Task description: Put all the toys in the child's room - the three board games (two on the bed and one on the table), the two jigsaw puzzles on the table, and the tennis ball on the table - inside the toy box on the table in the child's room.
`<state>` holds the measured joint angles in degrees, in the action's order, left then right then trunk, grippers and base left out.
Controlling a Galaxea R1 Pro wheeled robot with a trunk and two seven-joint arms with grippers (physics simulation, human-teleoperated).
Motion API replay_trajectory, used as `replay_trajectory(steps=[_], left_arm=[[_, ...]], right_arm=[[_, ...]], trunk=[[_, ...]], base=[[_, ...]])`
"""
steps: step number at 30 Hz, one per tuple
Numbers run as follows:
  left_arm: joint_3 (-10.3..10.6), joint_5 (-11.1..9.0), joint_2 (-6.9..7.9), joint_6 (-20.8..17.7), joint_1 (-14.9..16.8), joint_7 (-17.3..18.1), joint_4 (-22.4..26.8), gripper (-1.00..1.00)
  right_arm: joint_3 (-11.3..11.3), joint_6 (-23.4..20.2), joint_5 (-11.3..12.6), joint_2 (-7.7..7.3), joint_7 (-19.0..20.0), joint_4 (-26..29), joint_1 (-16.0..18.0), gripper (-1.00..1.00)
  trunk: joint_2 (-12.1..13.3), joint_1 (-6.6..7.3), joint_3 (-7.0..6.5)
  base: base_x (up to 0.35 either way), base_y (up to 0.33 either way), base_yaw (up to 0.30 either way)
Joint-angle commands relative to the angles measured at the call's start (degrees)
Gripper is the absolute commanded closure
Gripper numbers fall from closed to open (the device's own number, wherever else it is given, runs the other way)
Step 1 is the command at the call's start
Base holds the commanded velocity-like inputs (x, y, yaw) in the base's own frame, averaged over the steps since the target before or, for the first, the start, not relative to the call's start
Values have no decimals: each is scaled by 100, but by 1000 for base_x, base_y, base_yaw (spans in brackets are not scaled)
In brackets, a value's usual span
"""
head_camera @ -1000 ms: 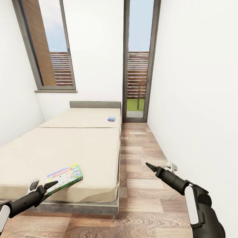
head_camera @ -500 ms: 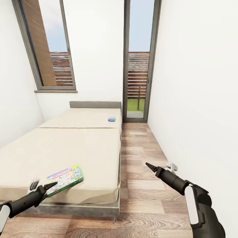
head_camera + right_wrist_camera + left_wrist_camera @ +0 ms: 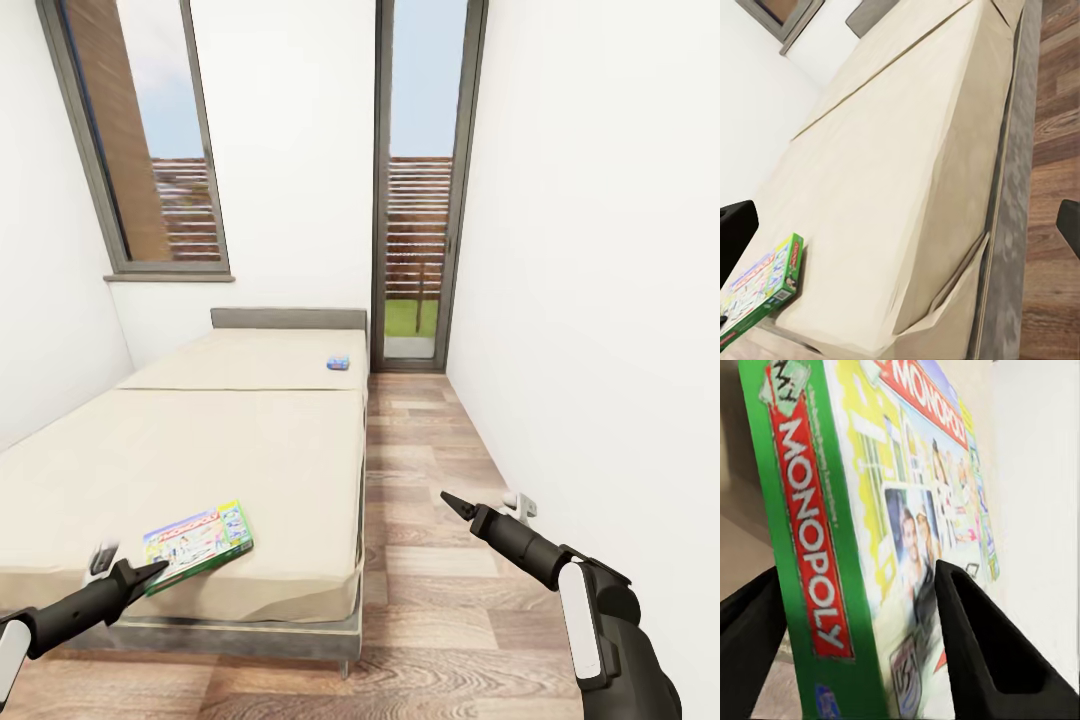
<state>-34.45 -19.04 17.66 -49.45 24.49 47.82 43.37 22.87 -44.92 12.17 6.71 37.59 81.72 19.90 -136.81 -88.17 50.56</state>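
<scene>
At the near corner of the bed [image 3: 200,450], the left gripper [image 3: 150,572] has a finger on either side of the white-green board game [image 3: 197,545] (its green edge reads MONOPOLY in the left wrist view), but whether the fingers press the box I cannot tell. The box lies flat on the beige mattress by the foot edge. The right gripper [image 3: 447,498] hangs over the wooden floor [image 3: 430,560] beside the bed, its fingers spread wide apart and empty. Farther off, a small blue board game [image 3: 338,362] lies near the headboard [image 3: 288,318], close to the mattress's right edge.
</scene>
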Motion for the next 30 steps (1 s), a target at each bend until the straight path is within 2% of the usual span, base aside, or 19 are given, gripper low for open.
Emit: replay_trajectory(steps=[1,7,11,18,22,30], left_arm=[[-7,89,0,18,3,25,-4,100],[-1,91,22,-49,3,26,-4,100],[0,36,50,-310,10,26,25,100],[0,24,64,-407,12,39,51,100],[0,26,88,-491,18,214,66,100],[-5,24,292,-597,20,633,72,100]], right_arm=[[16,-34,5,6,20,2,6,-100],[16,-34,5,6,20,2,6,-100],[16,-34,5,6,20,2,6,-100],[16,-34,5,6,20,2,6,-100],[16,-34,5,6,20,-1,6,-100],[13,-33,5,6,20,-1,6,-100]], trunk=[[39,24,-12],[280,155,-120],[440,243,-192],[721,397,-317],[881,485,-389],[1202,660,-533]], base=[[0,0,0],[0,0,0],[0,0,0],[0,0,0],[0,0,0],[0,0,0]])
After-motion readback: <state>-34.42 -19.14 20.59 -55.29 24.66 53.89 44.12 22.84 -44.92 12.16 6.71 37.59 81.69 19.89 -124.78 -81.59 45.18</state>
